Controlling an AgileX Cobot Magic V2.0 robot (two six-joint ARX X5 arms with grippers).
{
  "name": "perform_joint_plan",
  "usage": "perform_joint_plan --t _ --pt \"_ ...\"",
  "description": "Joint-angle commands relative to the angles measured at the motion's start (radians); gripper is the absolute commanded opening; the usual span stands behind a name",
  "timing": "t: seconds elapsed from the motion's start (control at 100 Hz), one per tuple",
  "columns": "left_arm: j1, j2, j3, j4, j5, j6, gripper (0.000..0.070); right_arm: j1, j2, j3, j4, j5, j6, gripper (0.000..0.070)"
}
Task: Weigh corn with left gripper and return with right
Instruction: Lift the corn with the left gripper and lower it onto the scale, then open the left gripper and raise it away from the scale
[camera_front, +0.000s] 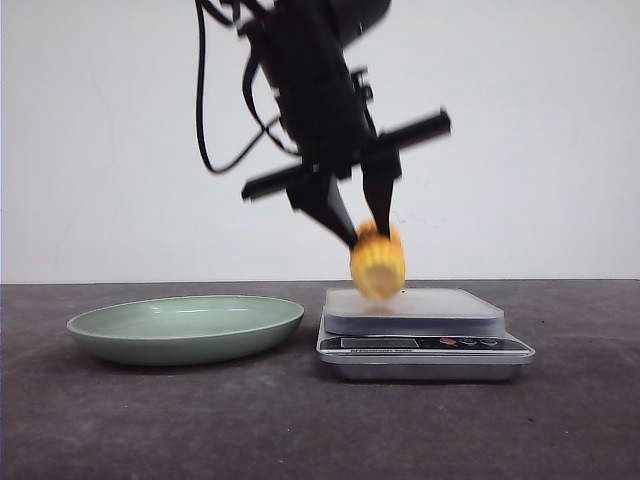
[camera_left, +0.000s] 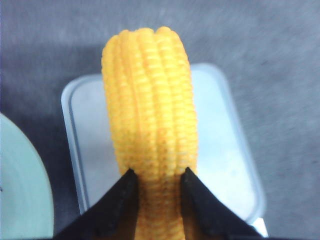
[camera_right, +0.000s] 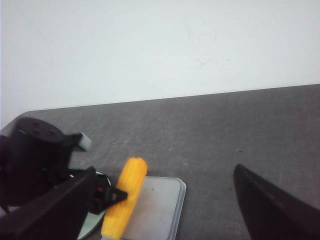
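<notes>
One corn (camera_front: 378, 264) cob is in play, a short yellow-orange piece with neat rows of kernels, and it is clamped between the two black fingers of the left gripper (camera_front: 366, 228), held in the air just above the platform of the single kitchen scale (camera_front: 424, 338); in the front view its lower end looks close to the pale platform, though the blur there hides whether it touches. The left wrist view shows the corn (camera_left: 150, 120) running lengthwise away from the camera over the pale rectangular top of the scale (camera_left: 220, 150), with one fingertip (camera_left: 122, 192) pressed against each side of the cob near its nearer end, so the left gripper (camera_left: 156, 182) is plainly clenched on the cob. One shallow green plate (camera_front: 185, 328) sits on the dark table (camera_front: 300, 430) just beside the scale, on the left arm's side, close to it but apart; a slice of its rim (camera_left: 22, 190) also shows in the left wrist view. The right gripper (camera_right: 160, 210) hangs high and well away from the scale, its two dark fingers (camera_right: 270, 207) spread wide apart with nothing between them. From that view the corn (camera_right: 125, 197), the scale (camera_right: 157, 210) and the left arm's black wrist (camera_right: 35, 160) are seen beyond the fingers, before a plain white wall (camera_right: 160, 45)
</notes>
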Motion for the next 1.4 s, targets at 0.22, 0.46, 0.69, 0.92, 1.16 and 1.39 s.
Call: perform_joint_plan --t 0.22,0.46,0.69,0.92,1.16,1.39 --pt "-0.015 0.039 0.024 0.026 0.009 0.012 0.0010 0.004 0.004 0.018 0.005 0.000 -0.011 0.0546" --pt "-0.018 0.041 0.024 0.035 0.009 0.018 0.0296 0.004 0.004 0.018 0.002 0.000 -0.012 0.0546" --pt "-0.018 0.041 0.025 0.050 0.016 0.022 0.0314 0.004 0.004 0.018 -0.005 0.000 -0.016 0.0546" --pt "-0.018 0.035 0.079 0.029 0.016 0.068 0.0319 0.004 0.004 0.018 -0.010 0.000 -0.027 0.0546" --pt "-0.018 -0.098 0.225 -0.101 -0.071 0.238 0.0325 0.004 0.004 0.018 -0.014 0.000 -0.031 0.0546" --pt "0.087 -0.418 0.247 -0.243 -0.146 0.402 0.0324 0.008 0.004 0.018 -0.014 -0.001 -0.031 0.0546"
